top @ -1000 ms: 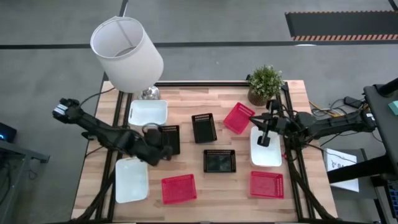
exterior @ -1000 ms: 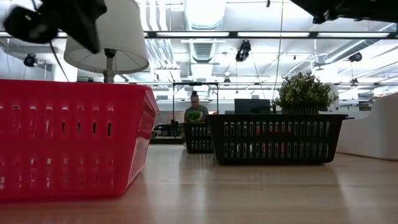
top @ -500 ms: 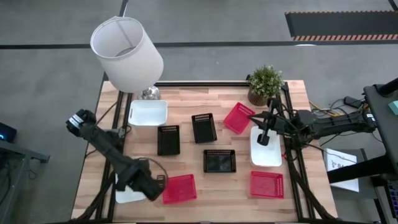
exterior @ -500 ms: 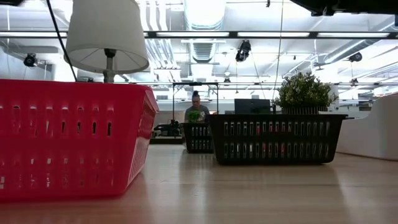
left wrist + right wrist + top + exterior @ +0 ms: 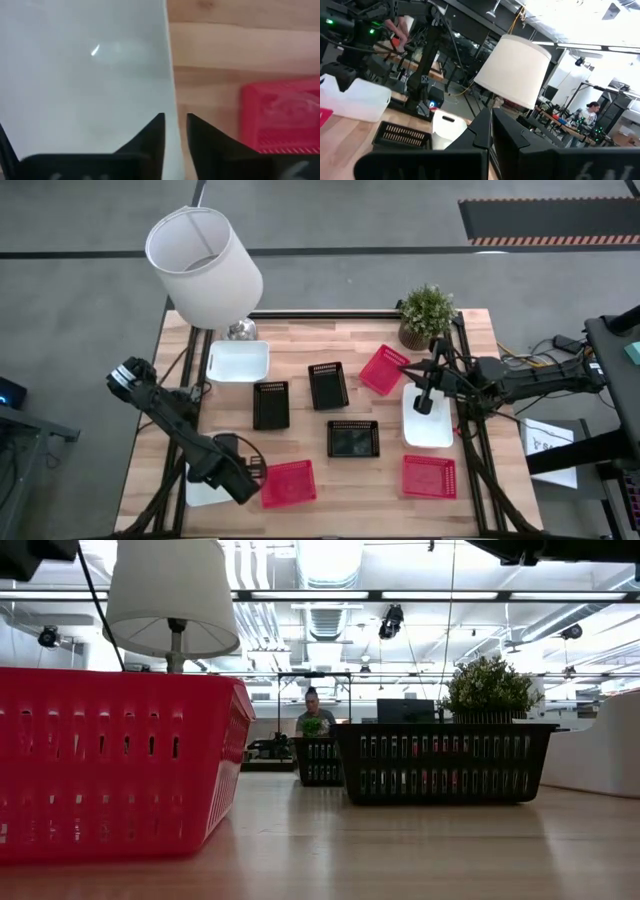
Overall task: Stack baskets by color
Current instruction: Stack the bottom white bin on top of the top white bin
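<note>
My left gripper (image 5: 238, 477) points down over the near-left white basket (image 5: 200, 480), which the arm largely covers. In the left wrist view its fingers stand slightly open (image 5: 175, 135) astride that basket's (image 5: 80, 75) long rim on the side facing a red basket (image 5: 288, 483). Three black baskets (image 5: 271, 404) (image 5: 328, 385) (image 5: 353, 439) lie mid-table. Red baskets (image 5: 384, 370) (image 5: 429, 476) and a white one (image 5: 427, 417) lie at the right, another white one (image 5: 238, 361) at the far left. My right gripper (image 5: 425, 402) hovers shut above the right white basket. My left gripper comes from above with one finger (image 5: 152, 135) over the white basket's inside and the other (image 5: 200, 137) outside its long rim (image 5: 170, 100). Whether either finger touches the rim I cannot tell. The basket lies flat on the table.
A white lamp (image 5: 205, 265) stands at the far left corner and a potted plant (image 5: 427, 315) at the far right. Bare wood (image 5: 330, 480) shows between the near red baskets. In the low view a red basket (image 5: 120, 765) fills the left.
My left gripper has swung from above the left black basket toward the table's near edge, sunk, and tipped until it points down over the near-left white basket. All baskets lie where they were.
</note>
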You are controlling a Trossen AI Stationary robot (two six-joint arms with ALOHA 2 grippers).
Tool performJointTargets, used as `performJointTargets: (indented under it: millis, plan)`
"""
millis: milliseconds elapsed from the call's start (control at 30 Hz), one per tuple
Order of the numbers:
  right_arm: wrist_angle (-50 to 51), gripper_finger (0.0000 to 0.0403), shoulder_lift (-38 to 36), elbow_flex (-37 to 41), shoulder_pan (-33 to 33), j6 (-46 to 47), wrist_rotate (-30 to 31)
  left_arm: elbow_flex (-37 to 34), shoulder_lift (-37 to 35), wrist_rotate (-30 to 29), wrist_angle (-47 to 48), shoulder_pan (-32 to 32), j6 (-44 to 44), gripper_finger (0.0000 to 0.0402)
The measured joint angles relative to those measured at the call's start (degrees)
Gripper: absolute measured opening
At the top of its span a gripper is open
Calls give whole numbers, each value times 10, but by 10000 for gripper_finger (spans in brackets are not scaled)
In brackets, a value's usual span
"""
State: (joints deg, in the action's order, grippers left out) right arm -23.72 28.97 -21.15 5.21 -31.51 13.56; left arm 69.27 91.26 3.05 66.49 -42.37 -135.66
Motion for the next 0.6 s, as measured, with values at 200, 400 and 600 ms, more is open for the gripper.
performJointTargets:
  millis: [200,400,600]
  plan:
    - [4,9,0,0,0,9,0,-34,0,3,-5,3,-1,126]
    - [12,9,0,0,0,19,0,-53,0,3,-18,3,-2,140]
    - [14,9,0,0,0,30,0,-81,2,-5,-54,4,-2,141]
